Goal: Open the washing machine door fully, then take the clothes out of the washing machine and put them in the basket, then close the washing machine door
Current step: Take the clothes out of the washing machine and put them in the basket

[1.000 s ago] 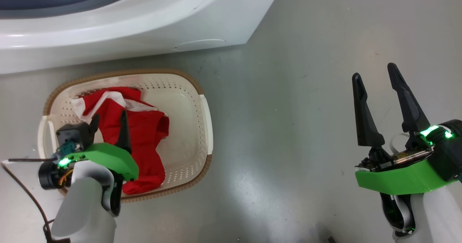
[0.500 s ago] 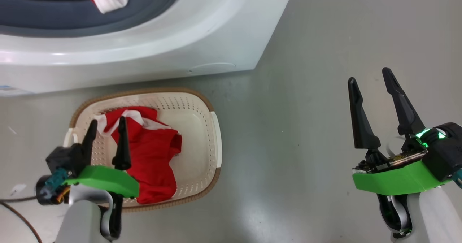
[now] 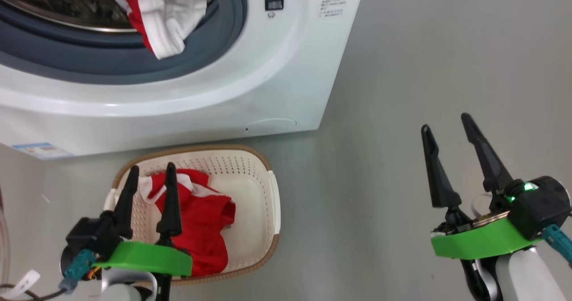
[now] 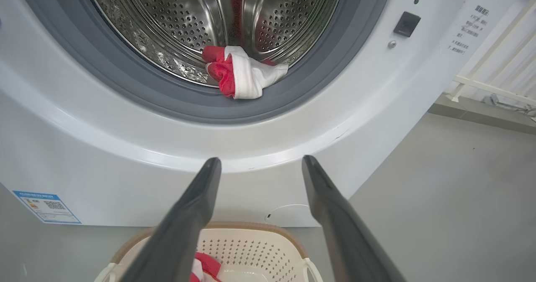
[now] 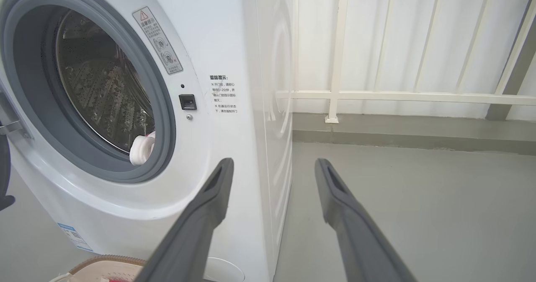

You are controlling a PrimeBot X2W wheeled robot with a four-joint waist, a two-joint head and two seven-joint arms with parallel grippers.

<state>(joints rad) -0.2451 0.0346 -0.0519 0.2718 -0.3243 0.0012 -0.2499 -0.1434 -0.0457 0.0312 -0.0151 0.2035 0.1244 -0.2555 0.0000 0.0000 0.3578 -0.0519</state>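
1. Two hands are in sight, both with fingers spread wide and nothing between them.
2. The left hand (image 3: pixel 152 167) hangs over the near left part of the basket (image 3: pixel 241 175), its fingers pointing toward the washing machine (image 3: pixel 277 68).
3. The right hand (image 3: pixel 444 122) hangs over bare floor (image 3: pixel 380 180), well apart from the basket, out past the machine's right front corner.
4. The basket stands on the floor just beside the foot of the machine's front, below the round cap (image 3: pixel 271 124).
5. One piece of the clothes (image 3: pixel 205 220), red with a white panel, lies crumpled inside the basket, toward its left side.
6. Another red and white piece (image 3: pixel 165 19) sits at the lower edge of the drum (image 4: pixel 176 18) mouth, drooping onto the grey gasket (image 3: pixel 134 64).
7. The mouth of the machine stands uncovered, and a blue label (image 3: pixel 40 150) is stuck low on its front near the left corner.
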